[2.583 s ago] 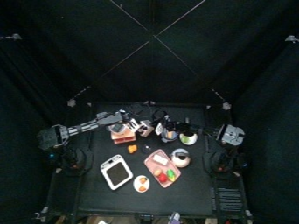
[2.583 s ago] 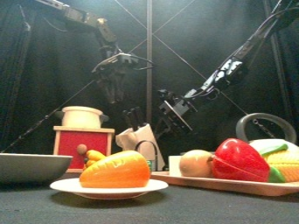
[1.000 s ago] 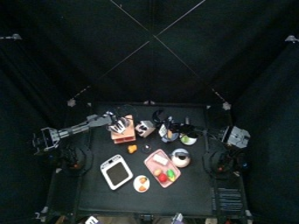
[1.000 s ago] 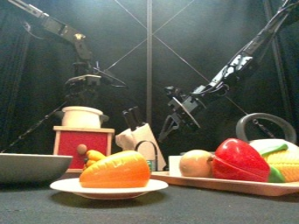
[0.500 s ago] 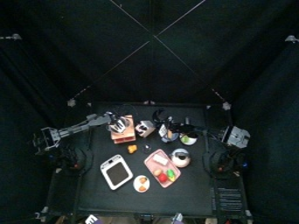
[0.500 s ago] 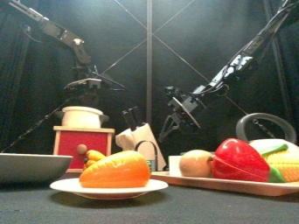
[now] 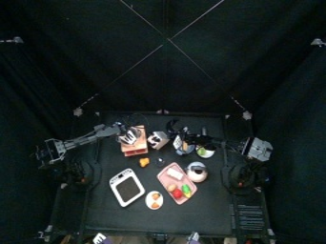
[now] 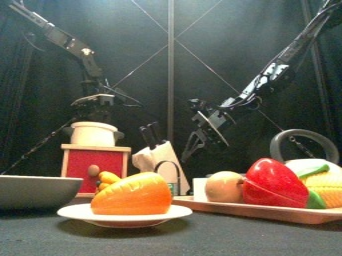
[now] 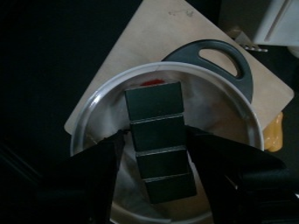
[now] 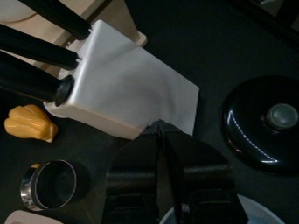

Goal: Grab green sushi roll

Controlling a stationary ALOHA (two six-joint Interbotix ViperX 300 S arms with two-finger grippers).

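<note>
I cannot make out a green sushi roll for sure; a small pale green spot (image 7: 205, 151) by the right arm in the top view is too small to tell. My left gripper (image 8: 102, 99) hangs open above the white pot (image 8: 94, 133) on the red box (image 8: 94, 165). Its wrist view shows the jaws (image 9: 156, 140) spread over a metal pot (image 9: 103, 98) with something red in it. My right gripper (image 8: 201, 130) hangs just right of the white knife block (image 8: 158, 160). In its wrist view it (image 10: 167, 140) is shut and empty beside the block (image 10: 128, 87).
A tray (image 8: 267, 208) with a red pepper (image 8: 274, 182) and other vegetables stands front right. A plate (image 8: 127, 214) with orange food and a white square toy cooker stand front left. A black lid (image 10: 271, 118) and a small metal ring (image 10: 52, 184) lie near the knife block.
My left arm has swung left and come down over the white pot. My right arm has barely moved.
</note>
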